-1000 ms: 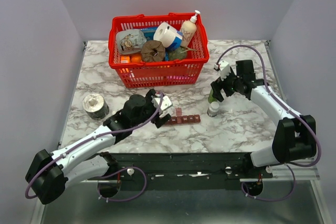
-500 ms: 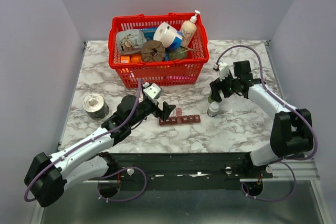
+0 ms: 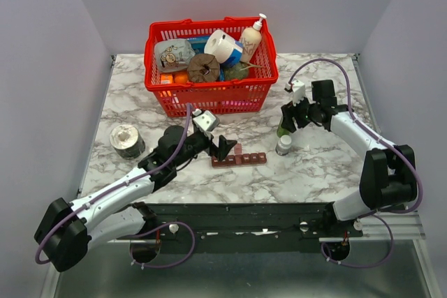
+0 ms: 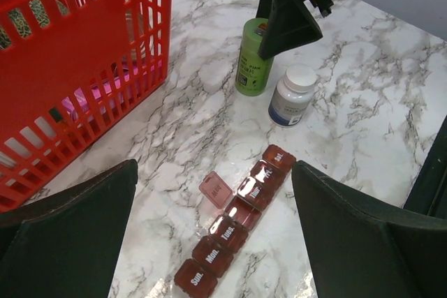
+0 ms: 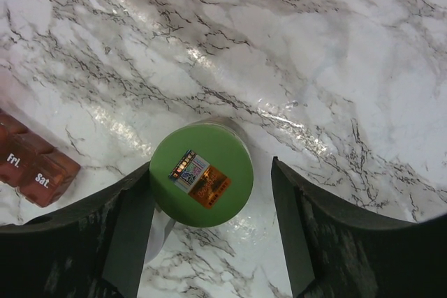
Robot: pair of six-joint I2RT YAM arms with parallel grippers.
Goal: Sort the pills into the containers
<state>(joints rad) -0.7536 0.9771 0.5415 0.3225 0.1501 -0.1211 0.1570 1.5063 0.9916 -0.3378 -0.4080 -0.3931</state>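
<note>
The containers (image 3: 239, 159) are a dark red-brown strip of lidded day compartments (image 4: 237, 221) lying on the marble; the middle one stands open, its lid (image 4: 215, 190) flipped out to the side. My left gripper (image 3: 225, 143) hovers over the strip's left end, its jaws open wide (image 4: 214, 165) and holding nothing. My right gripper (image 3: 288, 120) reaches down around a green bottle (image 5: 201, 181). Its left finger (image 5: 126, 228) is against the bottle, and a gap remains on the right side. No pills are in view.
A small bottle with a white cap (image 4: 292, 94) stands just beside the green bottle (image 4: 251, 57). A red basket (image 3: 209, 92) full of goods sits behind. A silver tin (image 3: 126, 139) stands at the left.
My left gripper turned and rose a little over the strip's left end. My right gripper's jaws have narrowed around the green bottle.
</note>
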